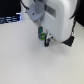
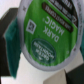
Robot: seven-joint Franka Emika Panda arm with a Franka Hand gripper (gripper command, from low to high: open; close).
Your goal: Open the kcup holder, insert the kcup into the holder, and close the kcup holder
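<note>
Upper centre of the exterior view, the white arm fills the frame and the gripper [image 1: 44, 39] hangs below it over the pale table [image 1: 20, 62], with the kcup [image 1: 44, 36] pinched between the fingers, a small green patch showing just above the surface; whether the pod touches the table or floats just off it can't be told at this blur. Wrist view is nearly all foil lid: the kcup [image 2: 44, 31] sits right up against the camera, green top with white lettering facing the lens, so the jaws are closed on the pod's body from the sides, leaving the lid clear. That side grip makes sense, since it keeps the pod upright and lid-up for dropping into a slot. A dark finger [image 2: 9, 37] shows at the middle left edge of the wrist view beside the lid. The kcup holder isn't clearly visible; a dark strip at the upper left of the exterior view might be part of something black, too blurred to name. Judgement: pod is in hand, the holder steps look yet to be done
</note>
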